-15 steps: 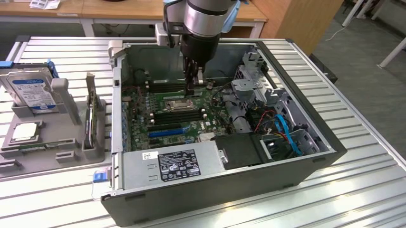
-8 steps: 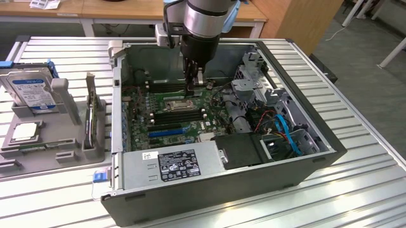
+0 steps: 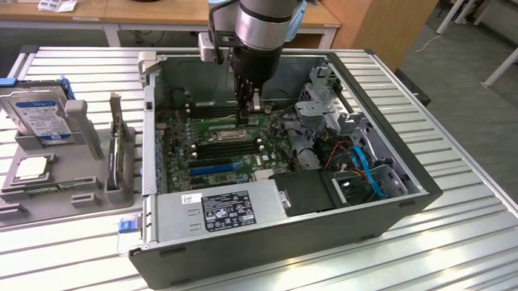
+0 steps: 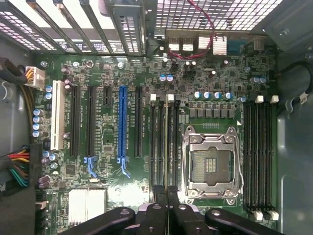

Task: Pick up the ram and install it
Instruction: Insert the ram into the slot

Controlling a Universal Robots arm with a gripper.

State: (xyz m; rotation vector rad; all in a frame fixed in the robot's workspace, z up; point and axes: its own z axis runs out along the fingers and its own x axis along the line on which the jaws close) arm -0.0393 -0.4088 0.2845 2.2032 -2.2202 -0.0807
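My gripper (image 3: 249, 104) reaches down into the open computer case (image 3: 324, 242), over the motherboard's memory slots beside the empty CPU socket (image 3: 229, 131). In the wrist view its black fingers (image 4: 157, 196) are pressed together at the gripper (image 4: 167, 193). A thin pale strip, the ram (image 4: 166, 147) seen edge-on, runs out from between them. It lies along the black memory slots (image 4: 155, 142), right next to the CPU socket (image 4: 211, 164). Whether it sits in a slot or just above one I cannot tell.
A grey parts tray (image 3: 48, 209) on the exterior view's left holds a hard drive (image 3: 40, 115), a silver CPU chip (image 3: 33, 168) and a thin board standing on edge (image 3: 120, 148). The power supply (image 3: 218, 209), cables (image 3: 364, 170) and drive cage (image 3: 324, 103) crowd the case.
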